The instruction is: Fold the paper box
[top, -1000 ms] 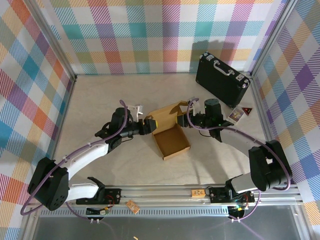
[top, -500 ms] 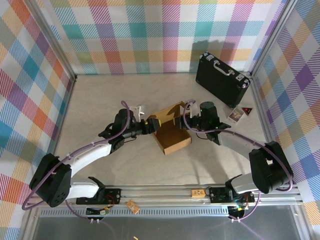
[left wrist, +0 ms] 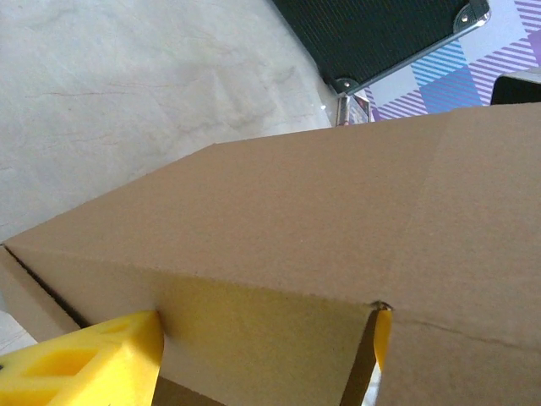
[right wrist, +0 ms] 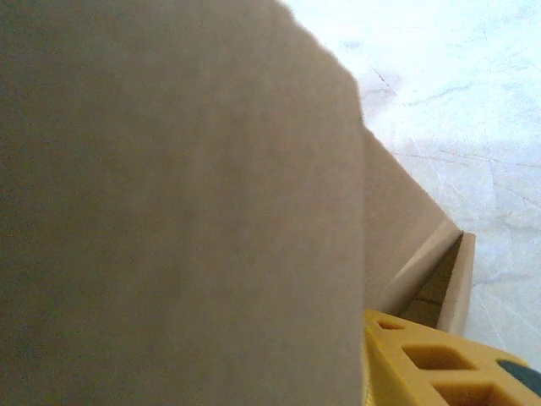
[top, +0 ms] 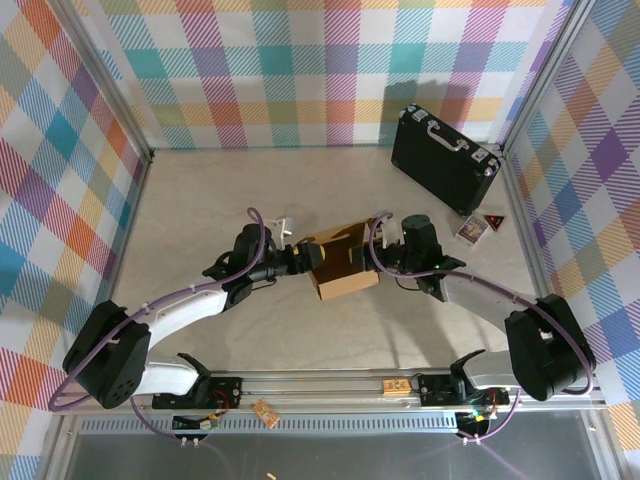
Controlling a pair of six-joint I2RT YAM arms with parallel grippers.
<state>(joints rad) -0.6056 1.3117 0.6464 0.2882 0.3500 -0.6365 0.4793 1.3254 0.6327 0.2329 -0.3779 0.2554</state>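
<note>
The brown paper box (top: 345, 272) sits mid-table with its tray still open. My left gripper (top: 313, 256) is against the box's left side and my right gripper (top: 368, 256) against its right side. In the left wrist view the left gripper (left wrist: 269, 318) stands open. Its yellow fingers (left wrist: 84, 364) flank a side flap of the box (left wrist: 296, 211), one at each edge. In the right wrist view a cardboard panel (right wrist: 169, 211) lies close over the lens. One yellow finger (right wrist: 439, 364) shows beside it and the other is hidden.
A black hard case with silver trim (top: 445, 160) stands at the back right, its corner (left wrist: 372, 34) visible past the box. Small cards (top: 478, 226) lie in front of it. Checked walls enclose the table on three sides. A small wooden block (top: 399, 386) rests on the front rail.
The box has tilted, its front wall now showing more. Both grippers moved forward and inward with it. The left jaws have widened.
</note>
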